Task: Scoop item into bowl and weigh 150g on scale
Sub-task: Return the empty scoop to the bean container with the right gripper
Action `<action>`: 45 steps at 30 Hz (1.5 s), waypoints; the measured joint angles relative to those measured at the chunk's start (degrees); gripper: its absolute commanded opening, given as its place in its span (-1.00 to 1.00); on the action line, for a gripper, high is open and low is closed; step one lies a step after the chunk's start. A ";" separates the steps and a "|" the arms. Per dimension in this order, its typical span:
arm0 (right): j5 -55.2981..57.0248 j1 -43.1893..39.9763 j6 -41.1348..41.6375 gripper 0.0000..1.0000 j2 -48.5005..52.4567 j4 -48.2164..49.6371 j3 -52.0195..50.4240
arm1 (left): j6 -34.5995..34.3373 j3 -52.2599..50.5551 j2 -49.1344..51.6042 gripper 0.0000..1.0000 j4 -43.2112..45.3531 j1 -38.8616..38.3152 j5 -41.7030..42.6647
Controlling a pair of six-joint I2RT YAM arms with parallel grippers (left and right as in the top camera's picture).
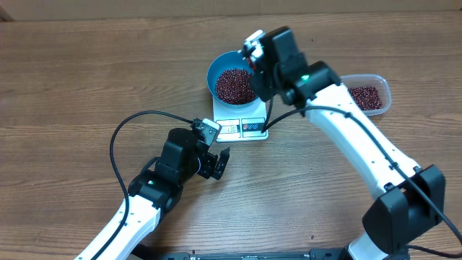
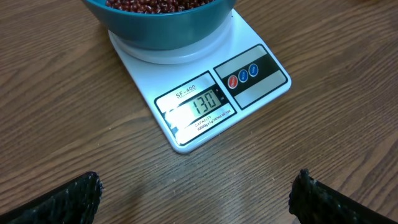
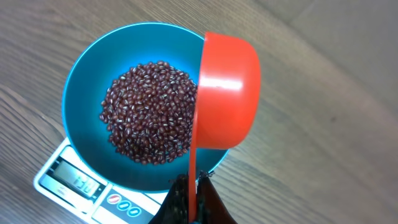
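Small dark red-brown beans (image 3: 149, 112) heap loosely in the deep blue bowl (image 3: 81, 87), which sits on the white scale (image 2: 205, 102) reading 130. A clear tub (image 1: 385, 85) nearby holds more beans. The right gripper (image 3: 189, 196) pinches the handle of a red scoop (image 3: 227, 90) tipped on edge over the bowl. The left gripper (image 2: 196, 199) hovers before the scale, fingers spread wide

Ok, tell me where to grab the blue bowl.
Pinch the rim of the blue bowl from above, on the bare side away from the orange scoop: the wall is thin, the beans sit mid-bowl, and the body looks too wide to span.
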 measured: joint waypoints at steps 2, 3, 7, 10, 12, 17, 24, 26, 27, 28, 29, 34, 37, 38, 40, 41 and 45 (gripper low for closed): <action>4.07 2.67 -1.95 -0.93 -0.04 0.00 0.00 | 0.00 0.00 0.00 0.99 0.00 0.00 0.00; 5.49 3.56 -2.56 -0.93 -0.04 0.04 0.00 | 0.00 0.00 0.00 0.99 -0.02 0.00 0.00; 11.41 6.93 -4.44 -0.93 -0.07 0.68 0.00 | 0.00 0.00 0.00 0.99 0.00 0.00 0.00; 13.66 7.06 -5.01 -0.93 -0.07 0.81 0.00 | 0.00 0.00 0.00 0.99 -0.02 0.00 0.00; 14.53 6.88 -5.27 -0.93 -0.07 0.81 0.00 | 0.00 0.00 0.00 0.99 0.00 0.00 0.00; 15.39 6.49 -4.09 -0.92 -0.13 0.90 0.00 | 0.00 0.00 0.00 0.99 0.00 0.00 0.00; 9.55 0.87 -1.05 -0.93 -3.56 -0.48 0.00 | 0.00 0.00 0.00 0.99 0.00 0.00 0.00; 7.10 -1.95 -0.72 -0.93 -5.42 -1.88 0.00 | 0.00 0.00 0.00 0.99 -0.02 0.00 0.00; 5.90 -4.17 -0.68 -0.93 -6.80 -2.71 0.00 | 0.00 0.00 0.00 0.99 0.00 0.00 0.00; 5.11 -6.23 -0.48 -0.93 -7.89 -3.54 0.07 | 0.00 0.00 0.00 0.99 0.00 0.00 0.00; 4.17 -8.31 -0.46 -0.92 -8.98 -4.57 0.15 | 0.00 0.00 0.00 0.99 0.00 0.00 -0.02; 1.64 -20.92 -0.26 -0.93 -13.09 -11.19 0.87 | 0.00 0.00 0.00 0.99 -0.02 0.00 0.00; 1.11 -27.78 -0.24 -0.93 -13.29 -16.09 1.16 | 0.00 0.00 0.00 0.99 -0.02 0.00 0.00; 0.96 -29.88 -0.26 -0.93 -13.05 -17.70 1.16 | 0.00 0.00 0.00 0.99 -0.02 0.00 0.00; 0.61 -33.31 -0.26 -0.93 -12.39 -19.69 1.16 | 0.00 0.00 0.00 0.99 -0.02 0.00 0.00; 0.52 -34.82 -0.26 -0.93 -11.89 -20.28 1.16 | 0.00 0.00 0.00 0.99 0.00 0.00 0.00; 0.33 -39.52 -0.74 -0.93 -8.72 -22.97 1.16 | 0.00 0.00 0.00 0.99 0.00 0.00 -0.02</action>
